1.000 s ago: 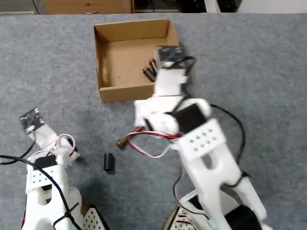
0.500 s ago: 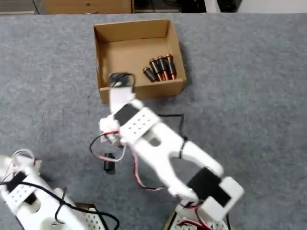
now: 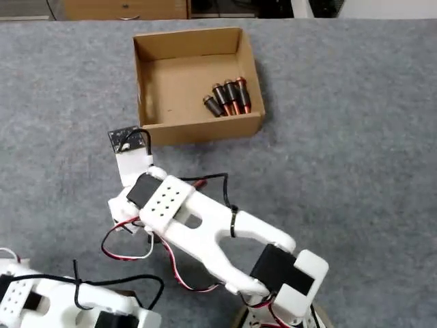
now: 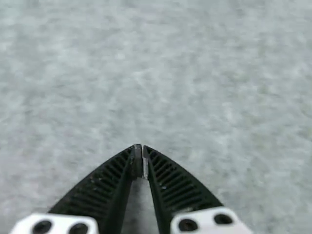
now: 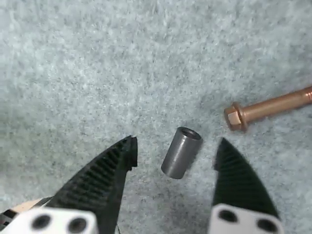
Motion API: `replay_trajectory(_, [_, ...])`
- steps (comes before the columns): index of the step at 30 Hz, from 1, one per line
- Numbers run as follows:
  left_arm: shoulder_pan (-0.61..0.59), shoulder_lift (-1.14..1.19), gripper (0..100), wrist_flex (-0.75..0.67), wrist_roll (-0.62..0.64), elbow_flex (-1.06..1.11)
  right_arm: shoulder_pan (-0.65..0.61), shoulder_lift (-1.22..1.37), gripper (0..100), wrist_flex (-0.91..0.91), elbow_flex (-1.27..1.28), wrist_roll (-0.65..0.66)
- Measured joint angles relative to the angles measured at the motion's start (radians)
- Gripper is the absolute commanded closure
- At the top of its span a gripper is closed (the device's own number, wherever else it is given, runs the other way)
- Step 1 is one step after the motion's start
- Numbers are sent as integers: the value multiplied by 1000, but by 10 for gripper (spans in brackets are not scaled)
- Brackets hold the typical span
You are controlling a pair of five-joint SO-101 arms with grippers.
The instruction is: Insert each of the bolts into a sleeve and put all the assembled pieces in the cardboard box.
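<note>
A dark grey sleeve (image 5: 181,152) lies on its side on the grey carpet, right between the spread fingers of my right gripper (image 5: 176,146), which is open and not touching it. A copper bolt (image 5: 265,108) lies just beyond the sleeve, its hex head toward it. Four assembled pieces (image 3: 229,99) rest in the cardboard box (image 3: 147,92). The right arm (image 3: 198,219) stretches across the table in front of the box and covers the sleeve from above. My left gripper (image 4: 139,153) is shut on nothing, over bare carpet.
The left arm (image 3: 41,304) is folded at the near left corner. Open carpet (image 3: 355,137) lies to the right of the box. A wooden cabinet edge (image 3: 123,8) runs along the far side.
The right arm swung from over the box, down and left, to the sleeve. The left arm drew back toward the near left corner.
</note>
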Motion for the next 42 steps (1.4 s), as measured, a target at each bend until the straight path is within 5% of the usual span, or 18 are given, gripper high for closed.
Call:
replay_trajectory(16, [-98, 0, 981, -75, -38, 28, 160, 0, 965, 81, 0, -35])
replay_trajectory(29, [-98, 0, 981, -80, -38, 37, 37, 0, 963, 135, 0, -60])
replay_trajectory(36, [-98, 0, 981, -80, -38, 37, 38, 98, 779, 140, 0, -60])
replay_trajectory(42, [-98, 0, 981, -80, -38, 37, 38, 129, 815, 163, -49, -63])
